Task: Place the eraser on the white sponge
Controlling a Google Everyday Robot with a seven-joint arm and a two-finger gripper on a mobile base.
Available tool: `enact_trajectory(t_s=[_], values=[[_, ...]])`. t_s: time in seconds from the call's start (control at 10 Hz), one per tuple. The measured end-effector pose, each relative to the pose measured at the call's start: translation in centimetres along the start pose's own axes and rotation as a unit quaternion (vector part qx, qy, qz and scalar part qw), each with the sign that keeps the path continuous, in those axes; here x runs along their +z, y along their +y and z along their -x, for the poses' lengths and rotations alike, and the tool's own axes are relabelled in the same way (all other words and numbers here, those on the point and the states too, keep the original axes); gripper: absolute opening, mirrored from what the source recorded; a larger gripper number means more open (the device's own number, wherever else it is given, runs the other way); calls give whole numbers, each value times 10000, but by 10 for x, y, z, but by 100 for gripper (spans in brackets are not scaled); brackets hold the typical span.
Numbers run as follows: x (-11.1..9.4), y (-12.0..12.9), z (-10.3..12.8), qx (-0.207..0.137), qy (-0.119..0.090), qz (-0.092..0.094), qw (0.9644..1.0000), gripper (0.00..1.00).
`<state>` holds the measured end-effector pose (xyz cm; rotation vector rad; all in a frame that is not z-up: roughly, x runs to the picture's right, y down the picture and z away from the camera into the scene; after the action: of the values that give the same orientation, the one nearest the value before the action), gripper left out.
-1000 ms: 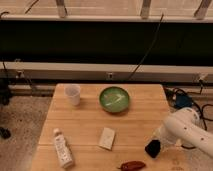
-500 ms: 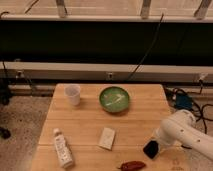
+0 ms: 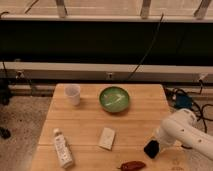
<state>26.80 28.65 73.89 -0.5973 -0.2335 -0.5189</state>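
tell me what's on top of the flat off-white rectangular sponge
Nothing: the white sponge is bare on top. The small black eraser is to its right, at the gripper, front right. Its underside is hidden.

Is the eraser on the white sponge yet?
Not yet: the eraser is at the gripper, right of the white sponge, apart from it.

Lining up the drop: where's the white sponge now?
In the camera view, the white sponge lies centre-front on the table, between the white bottle, left, and the gripper, right.

White rounded arm [image 3: 186, 131] (smooth shell), hand [image 3: 153, 147] at its lower-left end
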Motion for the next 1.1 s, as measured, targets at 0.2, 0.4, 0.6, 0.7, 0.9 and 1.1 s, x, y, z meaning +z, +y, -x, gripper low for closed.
enact_trajectory(t_s=[0.2, 0.4, 0.6, 0.7, 0.9, 1.1], values=[[-7, -1, 2, -45, 5, -4, 10000, 16], [-5, 0, 3, -44, 19, 13, 10000, 16], [-10, -5, 4, -88, 36, -45, 9999, 16], [-16, -9, 6, -109, 37, -82, 9999, 16], [-21, -9, 8, -148, 39, -62, 9999, 16], [-21, -9, 10, -176, 44, -69, 9998, 16]])
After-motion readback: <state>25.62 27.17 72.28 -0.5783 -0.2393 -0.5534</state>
